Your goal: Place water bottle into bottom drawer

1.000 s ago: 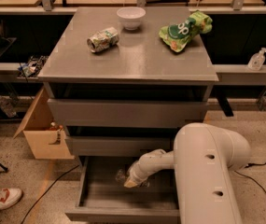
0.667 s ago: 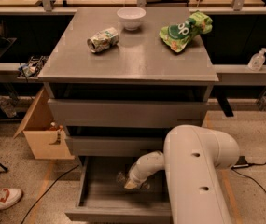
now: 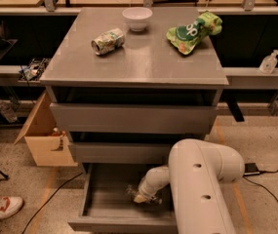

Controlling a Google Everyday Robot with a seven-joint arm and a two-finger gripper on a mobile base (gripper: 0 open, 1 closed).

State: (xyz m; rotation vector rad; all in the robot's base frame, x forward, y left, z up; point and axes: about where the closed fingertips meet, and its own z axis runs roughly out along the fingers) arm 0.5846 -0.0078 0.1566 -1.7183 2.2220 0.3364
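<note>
Hanging low at 6 o'clock, the gripper (image 3: 141, 198) sits inside the open drawer (image 3: 94, 206), the bottle (image 3: 130, 190) at its tip, seemingly lowered for release; whether it grips cannot be told.

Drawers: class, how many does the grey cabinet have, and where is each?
3. The top drawer lies just under the tabletop, the middle drawer below it, and the bottom drawer is pulled open, with the pincer inside it.
</note>
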